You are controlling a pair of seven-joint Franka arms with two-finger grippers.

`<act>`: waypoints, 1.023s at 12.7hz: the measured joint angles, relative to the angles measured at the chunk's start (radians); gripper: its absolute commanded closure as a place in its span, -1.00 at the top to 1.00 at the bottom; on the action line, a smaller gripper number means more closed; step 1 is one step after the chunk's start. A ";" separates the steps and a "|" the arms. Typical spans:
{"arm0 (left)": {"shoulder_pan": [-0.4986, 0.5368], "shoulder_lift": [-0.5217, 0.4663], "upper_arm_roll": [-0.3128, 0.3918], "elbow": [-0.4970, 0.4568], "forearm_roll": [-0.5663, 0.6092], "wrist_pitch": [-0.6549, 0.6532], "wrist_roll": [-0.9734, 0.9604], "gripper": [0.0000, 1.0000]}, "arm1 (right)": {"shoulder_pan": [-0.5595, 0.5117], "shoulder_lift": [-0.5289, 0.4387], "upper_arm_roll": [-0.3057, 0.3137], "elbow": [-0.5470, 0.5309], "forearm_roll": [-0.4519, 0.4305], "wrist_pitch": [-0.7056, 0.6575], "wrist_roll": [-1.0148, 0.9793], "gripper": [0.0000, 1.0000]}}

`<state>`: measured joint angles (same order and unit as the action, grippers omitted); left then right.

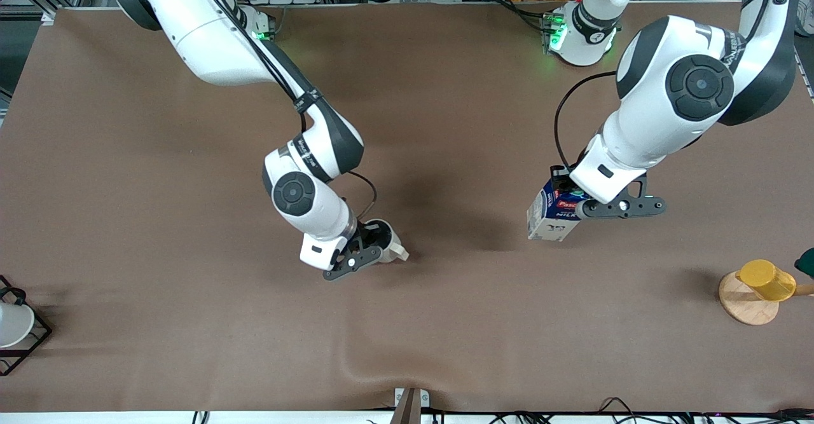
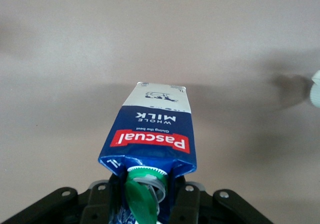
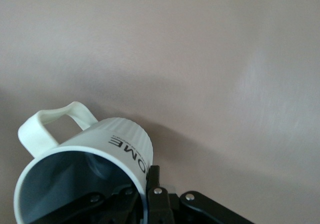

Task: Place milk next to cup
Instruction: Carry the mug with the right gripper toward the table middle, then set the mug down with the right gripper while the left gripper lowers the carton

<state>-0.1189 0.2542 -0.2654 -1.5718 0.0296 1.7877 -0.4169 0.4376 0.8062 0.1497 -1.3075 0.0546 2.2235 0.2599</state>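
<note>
Front view. Two arms were over one brown table. The left gripper gripped one milk carton by its top, the carton upright and over the table's middle toward the left arm's end; its base was off the table. The right gripper was clamped on the rim of one cup, held over the table's middle, well apart from the milk. One yellow cup hung on one wooden mug stand with a round base at the left arm's end. One black wire rack holding one white cup stood at the right arm's end.

Left wrist view. One milk carton hung from the left gripper, whose fingers pressed the gable on either side of the green cap. The red band read "Pascual", the blue panel "WHOLE MILK". A pale edge of the cup showed far off.

Right wrist view. One cup, tilted, showed its grey inside and handle; the right gripper pinched its rim, with one finger outside the wall.
</note>
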 measured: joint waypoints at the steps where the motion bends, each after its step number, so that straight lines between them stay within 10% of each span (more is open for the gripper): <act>1: -0.002 0.001 -0.001 -0.001 0.000 0.000 0.000 -0.22 | 0.016 0.003 0.000 0.001 0.000 -0.002 0.120 -1.00; 7: -0.015 0.005 -0.010 -0.009 0.000 -0.035 0.000 -0.23 | 0.116 0.052 -0.022 0.012 -0.003 0.022 0.627 -1.00; 8: -0.019 0.006 -0.011 -0.011 0.000 -0.043 0.000 -0.22 | 0.115 0.063 -0.037 0.018 -0.003 0.029 0.639 -0.73; 9: -0.025 0.006 -0.013 -0.011 -0.001 -0.045 0.000 -0.22 | 0.114 0.071 -0.052 0.024 -0.003 0.039 0.641 0.98; 13: -0.055 0.007 -0.016 -0.011 -0.019 -0.046 -0.032 -0.18 | 0.115 0.073 -0.061 0.041 -0.002 0.040 0.643 1.00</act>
<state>-0.1740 0.2609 -0.2817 -1.5833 0.0105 1.7421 -0.4494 0.5523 0.8797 0.0886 -1.2669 0.0522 2.2637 0.9033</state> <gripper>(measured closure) 0.590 0.573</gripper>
